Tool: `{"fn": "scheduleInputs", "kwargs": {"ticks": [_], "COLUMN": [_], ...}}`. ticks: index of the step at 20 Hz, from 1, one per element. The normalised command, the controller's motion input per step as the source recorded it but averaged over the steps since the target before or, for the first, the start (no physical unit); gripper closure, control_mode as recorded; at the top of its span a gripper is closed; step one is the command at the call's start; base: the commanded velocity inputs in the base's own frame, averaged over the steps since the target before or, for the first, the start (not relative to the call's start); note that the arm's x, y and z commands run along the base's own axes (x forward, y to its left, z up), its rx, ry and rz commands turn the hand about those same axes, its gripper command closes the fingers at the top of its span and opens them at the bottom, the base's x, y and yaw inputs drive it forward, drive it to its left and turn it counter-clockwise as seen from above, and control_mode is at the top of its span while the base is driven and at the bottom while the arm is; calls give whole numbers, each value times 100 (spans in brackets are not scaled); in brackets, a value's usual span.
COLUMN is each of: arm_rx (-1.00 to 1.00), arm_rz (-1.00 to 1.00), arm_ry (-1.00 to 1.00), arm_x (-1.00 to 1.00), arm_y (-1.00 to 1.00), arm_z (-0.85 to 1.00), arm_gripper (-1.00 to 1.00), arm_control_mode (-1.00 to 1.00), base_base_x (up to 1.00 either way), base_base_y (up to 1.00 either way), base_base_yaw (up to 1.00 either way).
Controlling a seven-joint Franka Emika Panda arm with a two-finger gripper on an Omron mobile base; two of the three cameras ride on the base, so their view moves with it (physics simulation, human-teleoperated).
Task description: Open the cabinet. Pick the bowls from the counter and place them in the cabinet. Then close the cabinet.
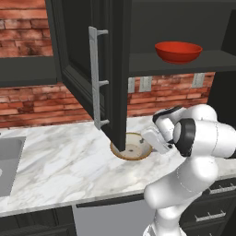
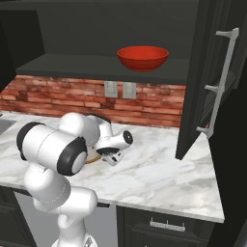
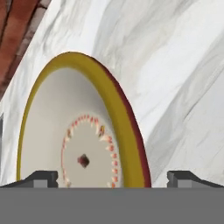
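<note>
Cabinet (image 1: 115,69) doors stand wide open above us, and the red bowl (image 1: 178,51) already sits on the shelf inside. We see the same red bowl up there from our right side, just above the brick wall (image 2: 72,96). Down on the marble tabletop (image 1: 60,156) rests the tan bowl (image 1: 133,148), partly behind the edge of the open left door. Our gripper (image 3: 112,177) sits low beside that bowl, jaws spread wide with its rim between the tips. Through the hand camera the tan bowl's yellow rim and cream inside loom large, its rim line running between our two fingertips (image 3: 41,177). The right door's silver handle (image 2: 219,82) hangs off to the side.
</note>
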Motion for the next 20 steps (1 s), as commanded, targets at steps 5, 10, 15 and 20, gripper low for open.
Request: {"fn": "scheduleInputs", "kwargs": {"ticks": [5,10,15,20], "arm_rx": [0,0,0,0], "arm_rz": [3,2,2,2], "arm_ry": [-4,-5,-6,-4], "arm_x": [0,0,0,-1], "arm_y": [24,19,3,-1], "arm_z": [-39,-36,-32,-16], "arm_gripper": [-100,100,100,100], "arm_control_mode": [-100,-100,-100,-100], "base_base_x": [0,0,0,0], "base_base_y": [0,0,0,0], "base_base_yaw": [0,0,0,0]}}
